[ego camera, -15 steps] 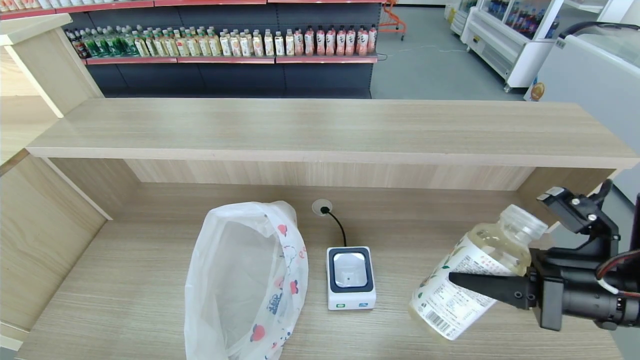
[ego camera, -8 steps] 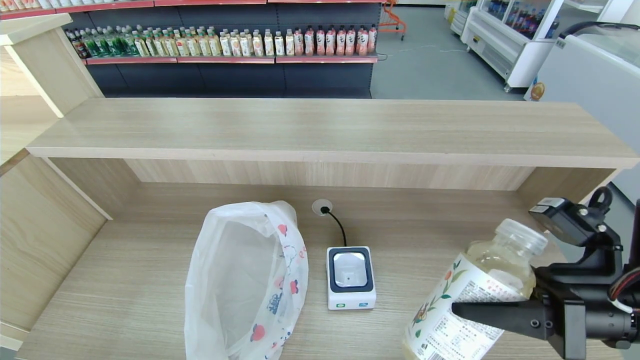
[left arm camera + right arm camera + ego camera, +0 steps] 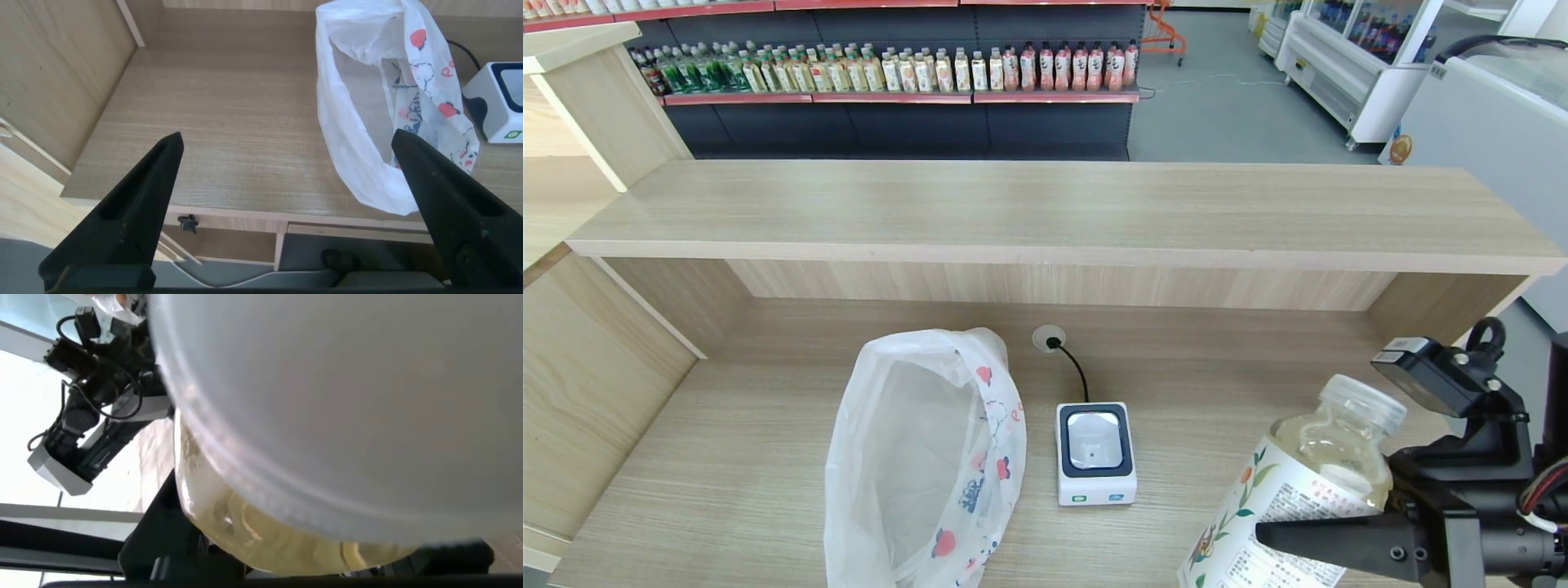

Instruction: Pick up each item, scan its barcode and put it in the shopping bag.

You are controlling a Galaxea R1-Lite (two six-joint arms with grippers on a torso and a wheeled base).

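Observation:
A clear bottle (image 3: 1307,482) of pale yellow drink, with a white cap and a flower-print label, hangs tilted above the counter's near right corner. My right gripper (image 3: 1307,531) is shut on its body, one black finger (image 3: 1331,539) lying across the label. In the right wrist view the bottle's cap and shoulder (image 3: 327,416) sit right against the camera. The white shopping bag (image 3: 923,457) with red fruit print stands open at centre left. The small white barcode scanner (image 3: 1094,453) lies to the right of it, glass up. My left gripper (image 3: 286,220) is open, held off the counter's near left edge, short of the bag (image 3: 392,106).
A raised wooden ledge (image 3: 1054,212) runs across the back of the counter, and a wooden side wall (image 3: 596,384) closes its left end. The scanner's black cable (image 3: 1078,371) runs to a grommet (image 3: 1049,336). Bare counter (image 3: 735,457) lies left of the bag.
The right gripper has carried the bottle toward the near edge of the counter. The bottle's lower end has left the picture. The bag and scanner have not moved.

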